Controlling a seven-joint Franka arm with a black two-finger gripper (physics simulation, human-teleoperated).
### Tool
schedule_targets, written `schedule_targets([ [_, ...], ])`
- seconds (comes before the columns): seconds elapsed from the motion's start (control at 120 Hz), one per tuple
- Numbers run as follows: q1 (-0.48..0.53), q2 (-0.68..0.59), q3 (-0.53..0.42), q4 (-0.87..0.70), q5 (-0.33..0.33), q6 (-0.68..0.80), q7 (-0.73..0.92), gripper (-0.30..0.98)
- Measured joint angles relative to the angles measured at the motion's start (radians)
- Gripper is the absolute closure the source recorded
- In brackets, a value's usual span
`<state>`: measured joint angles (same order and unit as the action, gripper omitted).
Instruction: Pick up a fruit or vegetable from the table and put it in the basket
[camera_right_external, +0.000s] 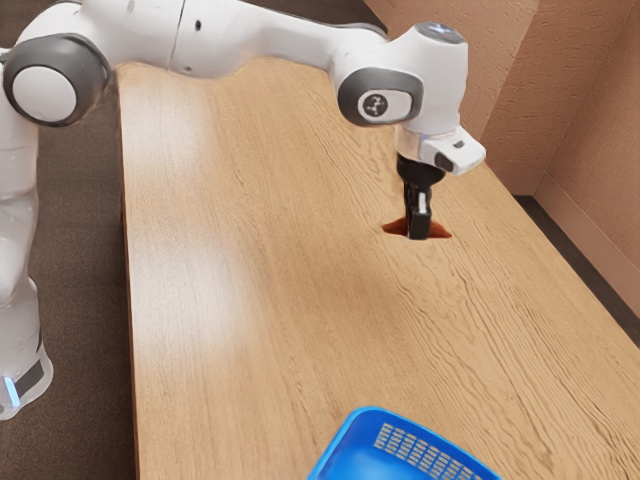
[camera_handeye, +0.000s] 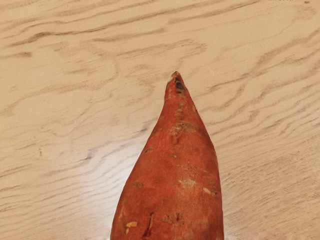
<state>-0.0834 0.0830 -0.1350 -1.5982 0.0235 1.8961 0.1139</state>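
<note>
Sweet potato (camera_handeye: 172, 170) located at the table (camera_right_external: 250, 250), directly under and around the lowered gripper (camera_right_external: 416, 228), an end showing at either side of it in the exterior view. Whether table contact is kept underneath cannot be told. Gripper state: how wide it is set cannot be told, nor whether the potato is clasped or merely straddled; no hold is to be logged as certain.

Placement reasoning: the gripper is set about mid-length, probably so that weight is shared between both ends and tipping is limited. The body is to be taken across its width, the narrower dimension. The tapered tip, seen pointing away from the thick part in the wrist view, is left free; a pinch there would likely be slid off. Gripper is pointed down, so a straight lift should be allowed.

Blue basket (camera_right_external: 372, 409) is seen near the exterior view's lower edge, well apart from the potato, open side up, so a drop from above can be made. Step judged: grasping, early in the task. Next, a firm grip should be confirmed, then enough height gained for the rim to be cleared. Rolling or end-swing to be watched for.
</note>
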Motion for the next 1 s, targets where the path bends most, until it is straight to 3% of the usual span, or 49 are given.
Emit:
schedule_targets([
  [0.442, -0.026, -0.009, -0.346, 0.095, 0.076, -0.105, 0.009, 0.54],
  [0.725, -0.201, 0.147, -0.361, 0.238, 0.145, -0.115, 0.012, 0.53],
  [1.0, -0.263, 0.244, -0.356, 0.31, 0.19, -0.116, 0.014, 0.53],
])
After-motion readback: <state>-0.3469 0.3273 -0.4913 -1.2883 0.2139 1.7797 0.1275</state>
